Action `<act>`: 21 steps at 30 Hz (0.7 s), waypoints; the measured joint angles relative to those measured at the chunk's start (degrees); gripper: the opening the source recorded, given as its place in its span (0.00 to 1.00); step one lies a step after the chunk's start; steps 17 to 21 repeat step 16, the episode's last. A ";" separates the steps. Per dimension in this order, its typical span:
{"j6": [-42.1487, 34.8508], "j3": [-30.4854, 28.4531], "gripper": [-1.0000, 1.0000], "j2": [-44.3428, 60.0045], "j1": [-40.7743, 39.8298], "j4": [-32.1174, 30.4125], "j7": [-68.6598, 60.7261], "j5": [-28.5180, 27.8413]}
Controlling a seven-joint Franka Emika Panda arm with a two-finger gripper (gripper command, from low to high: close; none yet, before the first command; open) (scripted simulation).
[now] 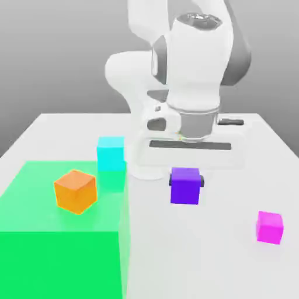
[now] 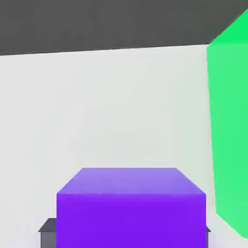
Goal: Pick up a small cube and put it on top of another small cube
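Purple cube (image 1: 185, 187) sits between the lowered arm's fingers (image 1: 202, 181).

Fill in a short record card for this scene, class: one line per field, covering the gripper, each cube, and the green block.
gripper: around the purple cube, a finger at each side
purple cube: above the white table
pink cube: apart, toward the exterior view's right
orange cube: on the green block
cyan cube: at the green block's far edge
stacking: not yet done
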 joint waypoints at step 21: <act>-11.93 -9.49 1.00 -14.38 -7.32 -2.39 -14.25 -4.79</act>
